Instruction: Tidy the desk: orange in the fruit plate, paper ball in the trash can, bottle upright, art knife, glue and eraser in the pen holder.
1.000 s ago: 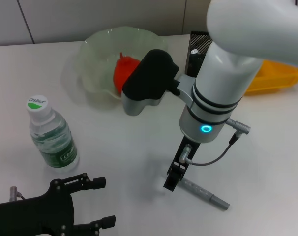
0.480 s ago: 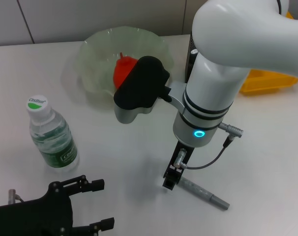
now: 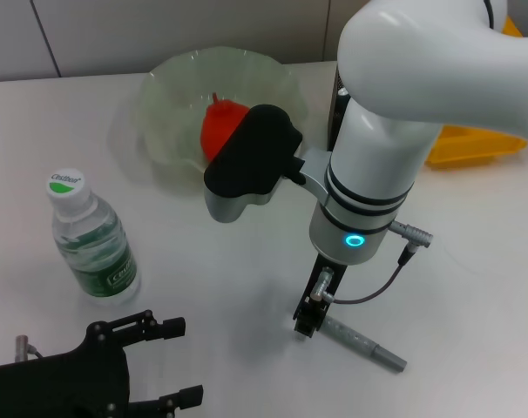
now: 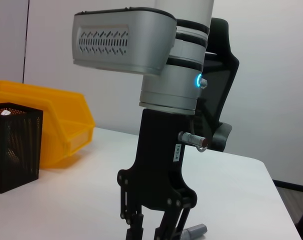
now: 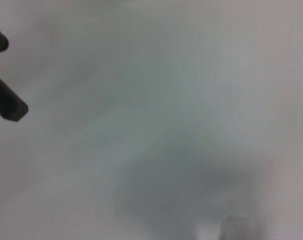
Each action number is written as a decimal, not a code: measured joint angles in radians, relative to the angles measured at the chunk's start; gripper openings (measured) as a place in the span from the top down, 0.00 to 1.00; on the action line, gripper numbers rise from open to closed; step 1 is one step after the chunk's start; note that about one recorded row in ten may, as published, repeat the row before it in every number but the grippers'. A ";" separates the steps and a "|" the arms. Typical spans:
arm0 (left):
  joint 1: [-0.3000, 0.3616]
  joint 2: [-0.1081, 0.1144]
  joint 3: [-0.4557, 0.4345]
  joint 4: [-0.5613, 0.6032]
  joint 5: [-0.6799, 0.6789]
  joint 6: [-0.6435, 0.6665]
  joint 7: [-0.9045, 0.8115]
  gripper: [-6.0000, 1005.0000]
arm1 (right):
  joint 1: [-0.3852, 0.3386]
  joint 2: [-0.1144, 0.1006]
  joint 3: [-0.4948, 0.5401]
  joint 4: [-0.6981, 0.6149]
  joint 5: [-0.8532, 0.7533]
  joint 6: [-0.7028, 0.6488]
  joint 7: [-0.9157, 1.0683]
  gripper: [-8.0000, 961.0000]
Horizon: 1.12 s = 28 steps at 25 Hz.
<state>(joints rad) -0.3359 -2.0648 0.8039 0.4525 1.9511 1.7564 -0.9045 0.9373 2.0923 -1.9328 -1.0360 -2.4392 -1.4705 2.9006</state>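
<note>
While upright, right hand (image 3: pixel 306 324) touches art knife (image 3: pixel 362 345).

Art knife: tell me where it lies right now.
In the head view the art knife lies flat on the table at near right, its end under the right hand, well right of the upright bottle.

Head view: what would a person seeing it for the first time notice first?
The big white right arm fills the middle, its end effector lowered onto one end of a grey art knife lying on the white desk. Behind it an orange sits in the fruit plate; a bottle stands upright on the left.
</note>
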 joint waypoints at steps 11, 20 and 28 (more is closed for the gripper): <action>-0.003 0.000 -0.001 0.000 0.000 0.000 0.001 0.21 | 0.005 0.000 -0.017 0.022 0.007 0.003 0.000 0.69; 0.000 0.000 -0.006 0.000 0.000 0.000 0.001 0.21 | -0.003 -0.003 0.001 -0.008 0.007 -0.015 -0.008 0.82; 0.002 0.000 -0.006 -0.002 -0.004 0.000 0.007 0.21 | -0.135 -0.012 0.327 -0.284 -0.092 -0.137 -0.118 0.84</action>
<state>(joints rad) -0.3341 -2.0647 0.7976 0.4503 1.9476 1.7564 -0.8972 0.8028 2.0799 -1.6054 -1.3204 -2.5307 -1.6073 2.7827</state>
